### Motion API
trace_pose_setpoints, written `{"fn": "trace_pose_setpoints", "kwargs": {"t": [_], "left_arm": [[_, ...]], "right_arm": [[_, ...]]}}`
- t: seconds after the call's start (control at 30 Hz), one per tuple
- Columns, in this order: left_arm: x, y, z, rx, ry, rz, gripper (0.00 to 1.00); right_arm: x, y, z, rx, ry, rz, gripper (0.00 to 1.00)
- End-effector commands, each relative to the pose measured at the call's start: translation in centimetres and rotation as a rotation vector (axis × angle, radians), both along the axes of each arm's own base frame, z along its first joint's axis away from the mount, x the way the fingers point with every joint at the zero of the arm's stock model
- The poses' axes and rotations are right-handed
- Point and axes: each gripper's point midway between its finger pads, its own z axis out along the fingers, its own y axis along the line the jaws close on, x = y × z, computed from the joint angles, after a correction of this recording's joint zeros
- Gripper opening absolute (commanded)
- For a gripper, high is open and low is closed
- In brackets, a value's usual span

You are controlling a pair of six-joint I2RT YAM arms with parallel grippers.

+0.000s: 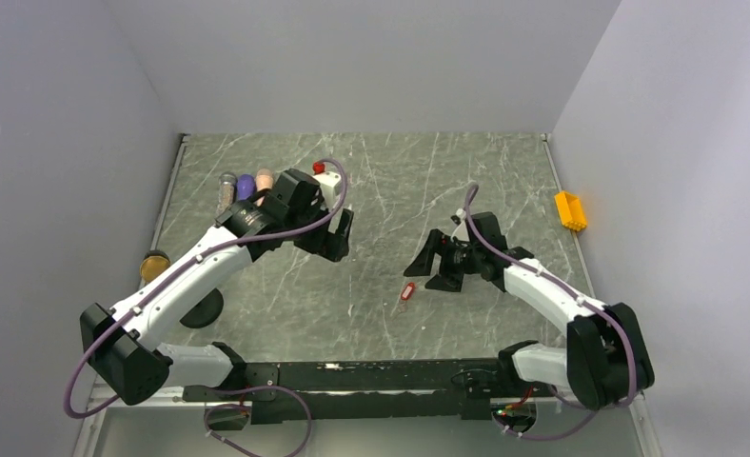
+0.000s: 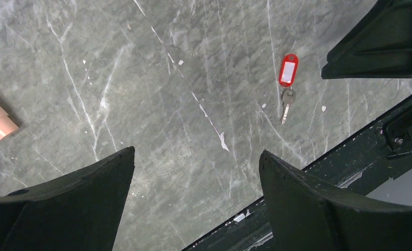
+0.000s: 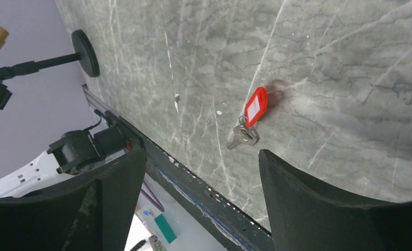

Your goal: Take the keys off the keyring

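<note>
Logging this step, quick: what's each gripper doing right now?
Left gripper: open, holding nothing.
Right gripper: open, holding nothing, near the keyring.

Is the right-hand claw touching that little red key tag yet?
Apart. The right wrist view shows the keyring lying on the table, with bare surface between it and the open right gripper.

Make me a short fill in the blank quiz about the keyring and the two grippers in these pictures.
1. The keyring has a ___ plastic tag.
2. Of the left gripper and the right gripper, the ___ one is nearer it.
3. Both grippers stand ___, holding nothing.
Missing words: red; right; open.
</note>
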Motion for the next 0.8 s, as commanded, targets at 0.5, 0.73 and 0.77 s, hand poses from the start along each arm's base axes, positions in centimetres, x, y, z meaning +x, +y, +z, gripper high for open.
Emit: {"fn": "trace_pose_setpoints", "kwargs": {"t": [0.5, 0.73, 0.77], "left_arm": [[-0.7, 0.0, 0.1, 0.017, 0.0, -0.057, 0.88], [-0.7, 0.2, 0.6, 0.021, -0.014, -0.053, 0.88], [-0.7, 0.3, 0.6, 0.022, -0.017, -0.052, 0.88]], "right_arm": [[0.2, 2.2, -4.8, -0.019, 0.081, 0.065, 0.67], [0.3, 3.0, -5.7, -0.008, 0.099, 0.088, 0.61], [0.4, 3.1, -5.9, -0.009, 0.102, 0.088, 0.61]]}}
